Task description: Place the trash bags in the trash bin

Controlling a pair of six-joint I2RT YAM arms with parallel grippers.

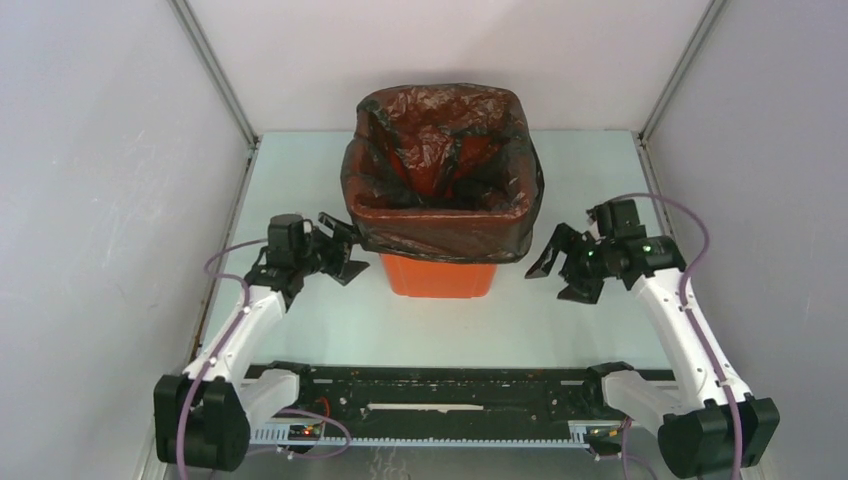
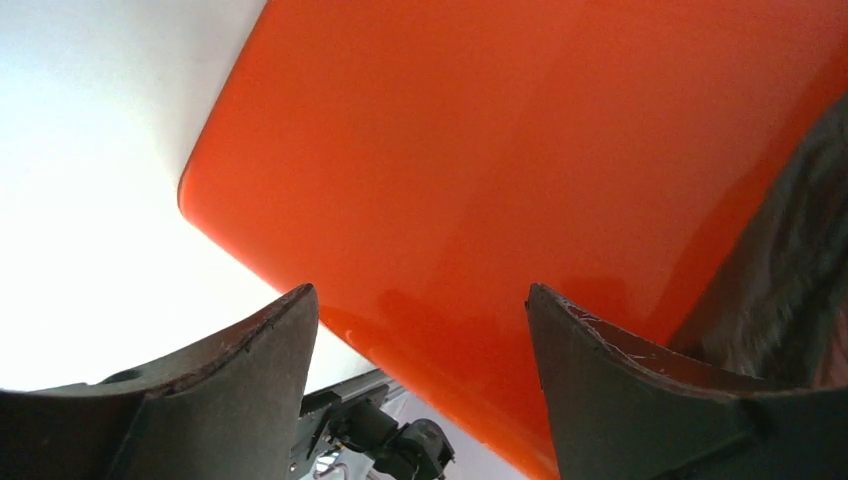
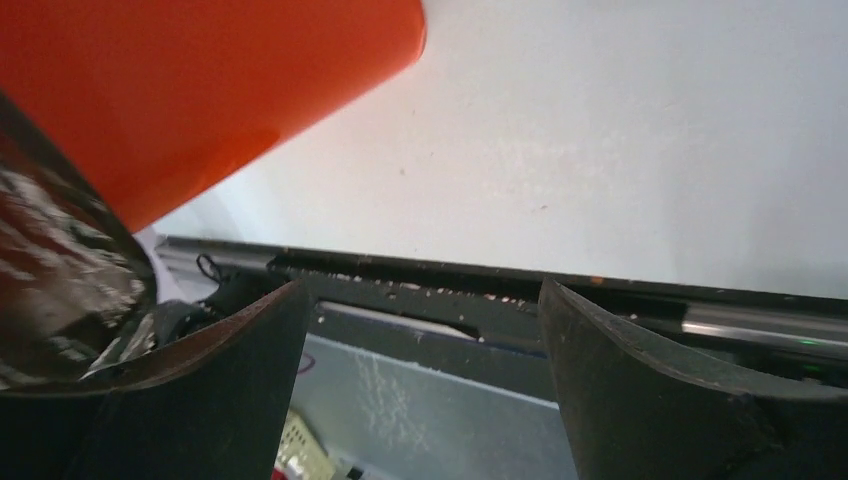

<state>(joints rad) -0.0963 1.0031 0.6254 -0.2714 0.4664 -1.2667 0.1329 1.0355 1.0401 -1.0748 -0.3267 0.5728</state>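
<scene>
Bin [image 1: 437, 275] sits mid-table [image 1: 300, 190], upright. The bag [image 1: 440, 215] is inside it, its mouth folded out over the rim and hanging as a skirt down the outer walls; only the bin's orange base shows below. The task looks close to done, judging by that.

My left gripper [image 1: 345, 248] is just beside the bin's left wall, jaws spread, nothing in them. The left wrist view shows the orange wall [image 2: 500, 150] filling the gap and the bag hem [image 2: 790, 270] at far right. My right gripper [image 1: 560, 272] is near the right side, also spread and empty, with a bag edge [image 3: 60, 270] next to one finger [image 3: 200, 400].

Risks:
- Both arms are low and close. Any inward nudge could slide or tip the bin, which looks light.
- The plastic is thin, so a fingertip snagging the hem on retreat could drag the skirt off the rim or tear it.
- The inside folds look bunched, so the bag may spring back out.
- I can't tell whether the bag reaches the bottom.
</scene>
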